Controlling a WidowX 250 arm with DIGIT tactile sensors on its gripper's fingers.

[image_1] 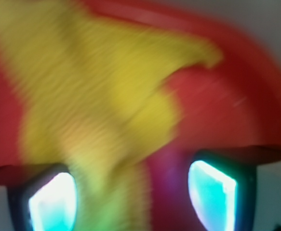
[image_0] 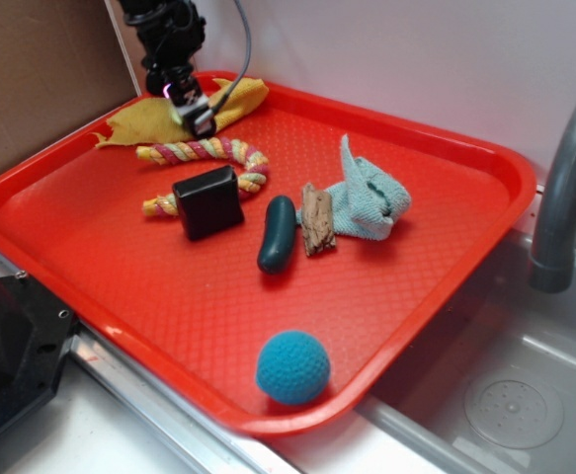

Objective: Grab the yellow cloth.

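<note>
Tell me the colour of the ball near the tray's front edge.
Teal blue ball; clearest in the exterior view.

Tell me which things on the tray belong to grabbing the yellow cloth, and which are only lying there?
Belong to the job:
- yellow cloth
- end effector

Only lying there:
- braided rope
- black block
- dark green oblong piece
- wood piece
- light-blue cloth
- blue ball
- red tray

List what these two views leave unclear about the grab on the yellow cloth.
- Gripper contact: in the exterior view the arm covers the middle of the yellow cloth, so any pinch is hidden.
- Wrist view: motion blur smears the yellow cloth; folds and edges are unreadable.
- Fingers: cut off by the bottom edge, tips blurred.
</note>
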